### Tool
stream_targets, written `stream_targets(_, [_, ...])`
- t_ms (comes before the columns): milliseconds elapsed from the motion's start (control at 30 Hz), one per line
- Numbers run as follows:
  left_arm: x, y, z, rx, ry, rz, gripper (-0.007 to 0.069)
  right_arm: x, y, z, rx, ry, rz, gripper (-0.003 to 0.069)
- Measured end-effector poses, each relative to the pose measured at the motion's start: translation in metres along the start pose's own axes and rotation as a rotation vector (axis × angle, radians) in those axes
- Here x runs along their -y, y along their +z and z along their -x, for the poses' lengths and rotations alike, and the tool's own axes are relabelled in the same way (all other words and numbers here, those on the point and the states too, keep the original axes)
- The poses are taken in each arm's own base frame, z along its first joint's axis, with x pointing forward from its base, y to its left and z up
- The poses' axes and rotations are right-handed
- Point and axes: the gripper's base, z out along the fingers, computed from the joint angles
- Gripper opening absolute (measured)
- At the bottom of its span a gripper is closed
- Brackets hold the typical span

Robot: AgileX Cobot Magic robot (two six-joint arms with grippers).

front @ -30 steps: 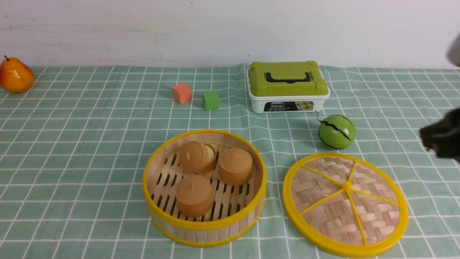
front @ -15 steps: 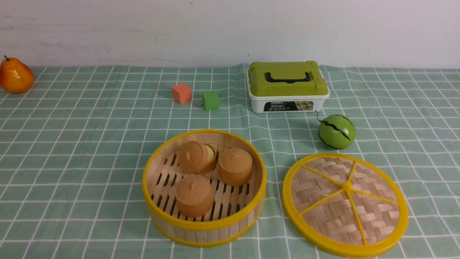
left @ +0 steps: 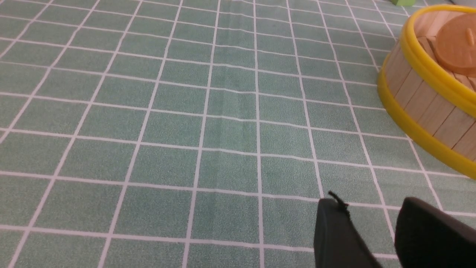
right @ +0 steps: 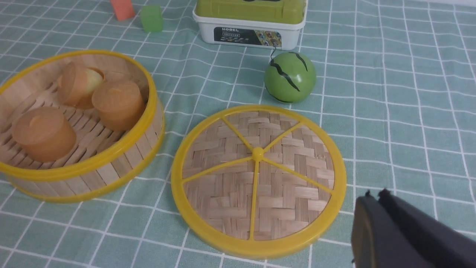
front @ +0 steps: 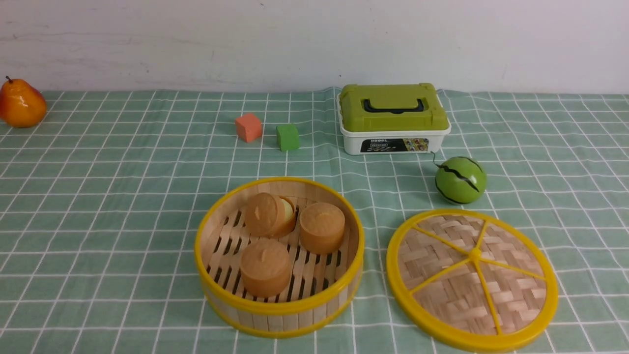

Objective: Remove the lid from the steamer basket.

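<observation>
Front view: the right arm, at the right edge a second ago, has gone — the lid lies lower right, beside the steamer basket. Left wrist view: left gripper parted, empty. Right wrist view: right gripper clenched on nothing — task apparently done.

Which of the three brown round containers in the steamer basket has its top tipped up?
The brown container at the steamer basket's far left, farthest from the robot: its top leans aside, showing something pale inside. The other two are closed.
</observation>
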Motion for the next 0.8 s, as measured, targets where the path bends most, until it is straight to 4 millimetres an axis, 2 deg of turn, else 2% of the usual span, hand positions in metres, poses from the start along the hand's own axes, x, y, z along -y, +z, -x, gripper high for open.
stream_targets(133, [0.000,0.000,0.000,0.000,0.000,0.000,0.0239,0.000,0.000,-0.005,0.012,-0.005,0.012,-0.0013])
stream_targets(300, [0.000,0.000,0.000,0.000,0.000,0.000,0.0239,0.005,0.009,-0.040,0.126,-0.014,0.017,-0.0013])
stream_targets(333, [0.000,0.000,0.000,0.000,0.000,0.000,0.0239,0.005,0.008,-0.040,0.132,-0.012,0.015,-0.0013])
stream_targets(400, [0.000,0.000,0.000,0.000,0.000,0.000,0.0239,0.011,0.017,-0.067,0.202,-0.005,-0.023,-0.0013])
stream_targets(467, [0.000,0.000,0.000,0.000,0.000,0.000,0.0239,0.014,0.020,-0.076,0.229,0.006,-0.044,-0.0013])
stream_targets(500, [0.000,0.000,0.000,0.000,0.000,0.000,0.0239,0.018,0.025,-0.092,0.271,0.019,-0.084,-0.0013])
stream_targets(600, [0.000,0.000,0.000,0.000,0.000,0.000,0.0239,0.026,0.035,-0.119,0.337,0.030,-0.160,-0.0011])
stream_targets(633, [0.000,0.000,0.000,0.000,0.000,0.000,0.0239,0.026,0.035,-0.121,0.340,0.031,-0.164,-0.0011])
stream_targets(700, [0.000,0.000,0.000,0.000,0.000,0.000,0.0239,0.031,0.043,-0.142,0.387,0.048,-0.213,-0.0010])
stream_targets(800, [0.000,0.000,0.000,0.000,0.000,0.000,0.0239,0.034,0.046,-0.149,0.386,0.083,-0.240,-0.0010])
